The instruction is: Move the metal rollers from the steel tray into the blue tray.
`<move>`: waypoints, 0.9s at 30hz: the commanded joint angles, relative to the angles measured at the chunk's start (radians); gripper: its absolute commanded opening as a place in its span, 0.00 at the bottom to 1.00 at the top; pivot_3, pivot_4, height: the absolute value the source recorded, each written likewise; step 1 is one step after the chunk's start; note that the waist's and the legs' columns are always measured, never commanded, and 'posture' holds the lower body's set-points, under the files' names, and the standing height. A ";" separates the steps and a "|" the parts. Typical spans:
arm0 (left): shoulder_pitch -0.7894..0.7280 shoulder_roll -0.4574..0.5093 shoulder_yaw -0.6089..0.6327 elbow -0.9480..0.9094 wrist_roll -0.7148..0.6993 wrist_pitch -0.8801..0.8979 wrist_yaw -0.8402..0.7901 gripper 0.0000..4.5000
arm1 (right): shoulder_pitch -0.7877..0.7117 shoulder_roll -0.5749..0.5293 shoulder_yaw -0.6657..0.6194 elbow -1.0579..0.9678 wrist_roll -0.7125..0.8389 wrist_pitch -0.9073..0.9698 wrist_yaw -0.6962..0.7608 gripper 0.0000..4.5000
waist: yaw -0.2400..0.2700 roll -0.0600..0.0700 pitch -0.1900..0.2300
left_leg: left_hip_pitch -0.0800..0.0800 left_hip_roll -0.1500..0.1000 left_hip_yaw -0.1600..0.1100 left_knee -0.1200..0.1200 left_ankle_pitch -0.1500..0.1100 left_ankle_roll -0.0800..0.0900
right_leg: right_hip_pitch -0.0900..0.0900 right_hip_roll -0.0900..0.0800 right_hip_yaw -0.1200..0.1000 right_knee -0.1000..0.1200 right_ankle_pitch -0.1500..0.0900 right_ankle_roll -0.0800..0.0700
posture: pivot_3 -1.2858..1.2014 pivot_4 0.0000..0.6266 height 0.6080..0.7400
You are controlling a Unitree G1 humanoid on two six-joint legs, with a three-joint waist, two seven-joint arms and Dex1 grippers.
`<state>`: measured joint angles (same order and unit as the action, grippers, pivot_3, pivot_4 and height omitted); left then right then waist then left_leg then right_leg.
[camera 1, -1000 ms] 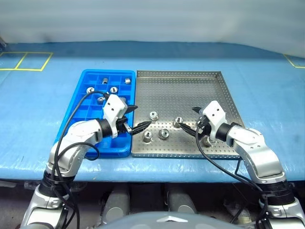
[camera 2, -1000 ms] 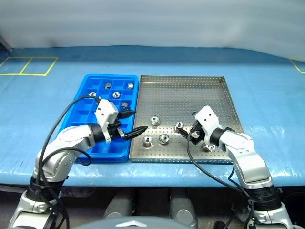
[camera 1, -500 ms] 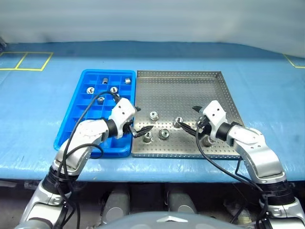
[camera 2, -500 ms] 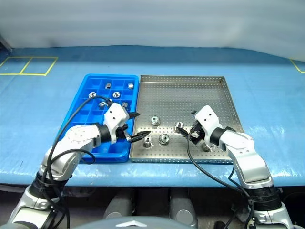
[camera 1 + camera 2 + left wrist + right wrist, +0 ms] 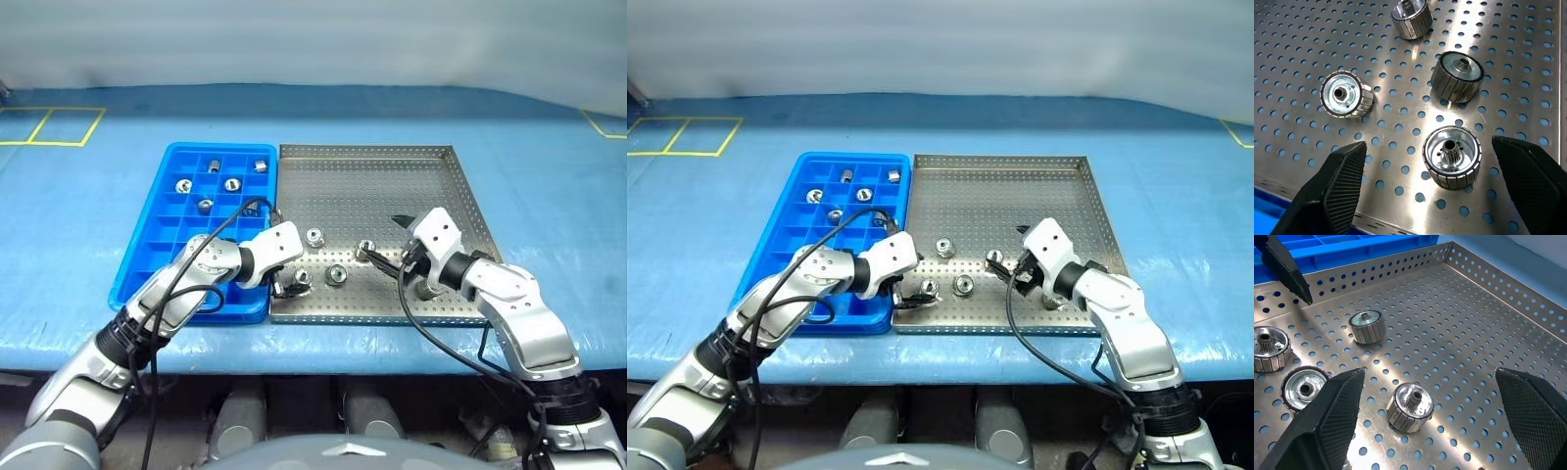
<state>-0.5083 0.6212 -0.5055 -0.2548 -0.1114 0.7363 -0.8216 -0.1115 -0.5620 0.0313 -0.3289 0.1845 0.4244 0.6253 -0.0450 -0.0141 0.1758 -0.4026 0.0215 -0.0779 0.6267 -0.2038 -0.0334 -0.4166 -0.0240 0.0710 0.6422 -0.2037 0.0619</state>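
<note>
My left gripper (image 5: 1449, 193) is spread wide, straddling one of the metal rollers (image 5: 1451, 156) near the front-left corner of the steel tray (image 5: 372, 186), not touching it. Right gripper (image 5: 1422, 431) gapes wide too, around a roller (image 5: 1410, 407) mid-tray. More rollers lie just beside, nothing blocking. A few sit in the blue tray (image 5: 157, 245) alongside. Compared with a second ago, my left hand has dropped down and swung in over the steel tray; the right hasn't budged.
</note>
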 commanded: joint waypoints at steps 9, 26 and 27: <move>-0.026 -0.001 -0.083 0.094 0.128 -0.070 -0.058 0.65 | 0.006 0.003 -0.029 -0.063 -0.001 -0.024 -0.034 1.00 | -0.009 0.003 -0.002 | 0.003 0.000 0.000 0.001 0.000 0.000 | 0.003 0.000 0.000 0.001 0.000 0.000 | 0.50 0.24 1.00; -0.016 -0.012 -0.065 0.104 0.174 -0.098 -0.118 0.10 | -0.007 0.012 -0.025 -0.055 -0.016 -0.032 -0.062 1.00 | -0.018 0.004 -0.003 | 0.004 0.000 0.000 0.001 0.000 0.000 | 0.004 0.000 0.000 0.001 0.000 0.000 | 0.50 0.24 1.00; -0.016 -0.013 -0.061 0.104 0.173 -0.100 -0.118 0.07 | -0.009 0.013 -0.024 -0.053 -0.017 -0.033 -0.063 1.00 | -0.018 0.004 -0.003 | 0.004 0.000 0.000 0.001 0.000 0.000 | 0.004 0.000 0.000 0.001 0.000 0.000 | 0.50 0.24 1.00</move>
<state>-0.5489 0.6084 -0.5542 -0.1873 0.0407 0.6331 -0.9393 -0.1023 -0.5505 0.0299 -0.3607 0.1658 0.4163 0.5674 -0.0630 -0.0098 0.1730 -0.3989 0.0213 -0.0780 0.6279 -0.2038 -0.0333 -0.4131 -0.0241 0.0713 0.6430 -0.2037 0.0621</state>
